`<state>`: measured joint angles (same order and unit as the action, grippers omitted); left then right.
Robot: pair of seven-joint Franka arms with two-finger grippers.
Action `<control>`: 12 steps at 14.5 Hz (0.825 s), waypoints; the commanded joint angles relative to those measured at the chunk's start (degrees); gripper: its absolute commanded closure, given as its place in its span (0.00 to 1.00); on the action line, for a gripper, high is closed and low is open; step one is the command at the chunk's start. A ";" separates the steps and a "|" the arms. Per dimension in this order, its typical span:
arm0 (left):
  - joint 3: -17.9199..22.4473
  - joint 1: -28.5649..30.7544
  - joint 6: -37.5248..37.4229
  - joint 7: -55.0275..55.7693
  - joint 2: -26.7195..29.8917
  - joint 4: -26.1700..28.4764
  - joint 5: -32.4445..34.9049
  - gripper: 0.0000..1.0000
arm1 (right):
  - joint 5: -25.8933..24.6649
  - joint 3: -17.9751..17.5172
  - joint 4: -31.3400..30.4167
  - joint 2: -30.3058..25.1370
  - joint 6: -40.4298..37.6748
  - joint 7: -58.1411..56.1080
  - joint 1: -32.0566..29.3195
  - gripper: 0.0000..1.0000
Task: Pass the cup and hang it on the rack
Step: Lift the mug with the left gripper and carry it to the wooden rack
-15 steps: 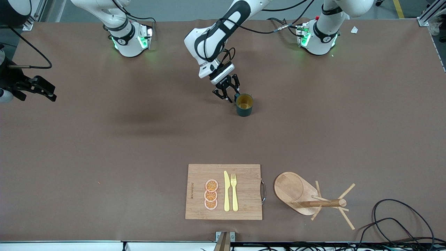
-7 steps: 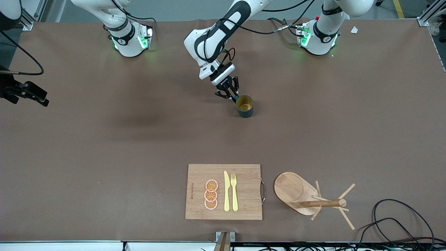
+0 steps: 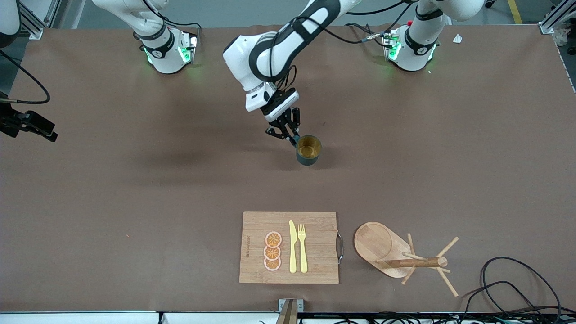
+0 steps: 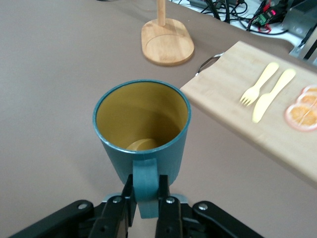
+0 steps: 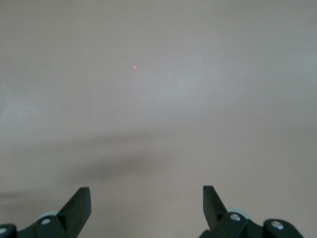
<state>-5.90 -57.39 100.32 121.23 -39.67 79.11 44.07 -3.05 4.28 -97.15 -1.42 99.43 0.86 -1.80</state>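
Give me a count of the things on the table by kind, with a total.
Cup: 1
Rack: 1
Bamboo cutting board: 1
Orange slices: 3
Yellow knife: 1
Yellow fork: 1
Total: 8

Left gripper [image 3: 291, 139] clamped mid-table; right gripper [image 5: 146, 208] spread wide, waiting.

There's some dark print along one edge of the cutting board [image 3: 252, 245], but it's too tiny to read.
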 commanded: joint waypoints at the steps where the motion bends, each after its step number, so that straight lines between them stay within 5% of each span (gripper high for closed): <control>1: -0.78 5.07 0.65 -6.07 4.58 -2.30 -5.64 1.00 | 0.42 -0.32 1.61 0.45 -0.91 -0.86 -0.66 0.00; 12: -0.87 25.99 11.20 -25.84 18.92 -2.39 -38.76 1.00 | 0.16 -0.59 2.23 0.54 -0.99 -1.04 0.04 0.00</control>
<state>-6.14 -35.17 109.41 98.91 -23.03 75.55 10.78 -3.06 3.86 -96.18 -1.31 99.38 0.51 -1.59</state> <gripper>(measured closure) 0.789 0.000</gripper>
